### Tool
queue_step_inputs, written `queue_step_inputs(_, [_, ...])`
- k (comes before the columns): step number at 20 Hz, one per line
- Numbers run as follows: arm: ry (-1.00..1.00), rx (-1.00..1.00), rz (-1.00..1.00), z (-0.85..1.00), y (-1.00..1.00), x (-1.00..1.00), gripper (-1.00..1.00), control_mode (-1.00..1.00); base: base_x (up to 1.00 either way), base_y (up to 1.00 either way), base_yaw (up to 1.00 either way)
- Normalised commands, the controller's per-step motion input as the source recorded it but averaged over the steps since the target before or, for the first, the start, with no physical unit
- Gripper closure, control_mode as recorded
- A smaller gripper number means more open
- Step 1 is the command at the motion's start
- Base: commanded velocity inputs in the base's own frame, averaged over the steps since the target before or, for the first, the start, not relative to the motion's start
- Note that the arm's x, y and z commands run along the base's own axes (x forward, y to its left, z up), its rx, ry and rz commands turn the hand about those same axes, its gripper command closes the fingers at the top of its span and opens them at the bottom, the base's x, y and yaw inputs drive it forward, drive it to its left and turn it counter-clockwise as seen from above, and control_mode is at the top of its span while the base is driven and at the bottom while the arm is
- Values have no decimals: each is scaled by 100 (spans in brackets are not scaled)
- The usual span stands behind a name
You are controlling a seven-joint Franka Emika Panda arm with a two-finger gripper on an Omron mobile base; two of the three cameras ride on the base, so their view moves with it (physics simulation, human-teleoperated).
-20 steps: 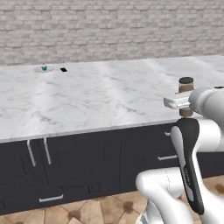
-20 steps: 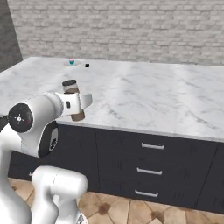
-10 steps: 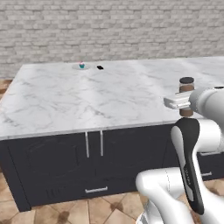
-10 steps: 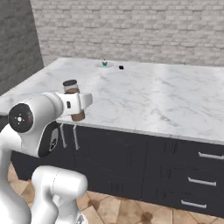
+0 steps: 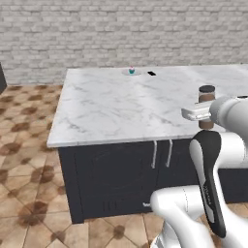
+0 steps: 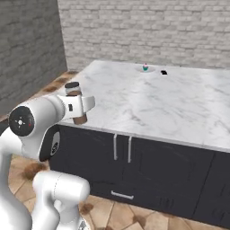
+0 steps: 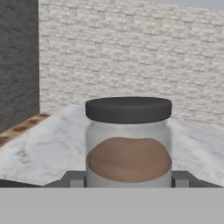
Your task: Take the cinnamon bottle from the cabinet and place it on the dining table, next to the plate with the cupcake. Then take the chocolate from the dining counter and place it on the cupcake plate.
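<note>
Brick wall runs behind the marble tabletop (image 5: 121, 111), and across the last second the whole scene has slid sideways in both base views. That is my base driving along the island, not the things moving: the tabletop's end edge and the tiled floor beyond it have now come into sight. My end effector (image 5: 206, 113) has stayed clamped on the bottle (image 5: 207, 104) throughout, upright, dark cap on top, held over the near edge of the tabletop; in the hand view the bottle (image 7: 127, 142) sits squarely between my two fingers. The cupcake (image 5: 131, 70) on its plate (image 5: 136, 73) stands by the far edge, with the chocolate (image 5: 151, 73) just beside it on the marble, and both are well apart from me. So the bottle is out of the cabinet but not yet set down. I judge that I'm in the carry stage and need to keep driving left, round the end of the island, to stand the bottle next to the plate.
</note>
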Motion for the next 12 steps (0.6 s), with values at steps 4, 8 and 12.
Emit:
queue_step_inputs(4, [0,0,0,0,0,0,100,100,24,100,5])
queue_step_inputs(8, [0,0,0,0,0,0,100,100,56,100,0])
queue_step_inputs(12, [0,0,0,0,0,0,100,100,78,100,-1])
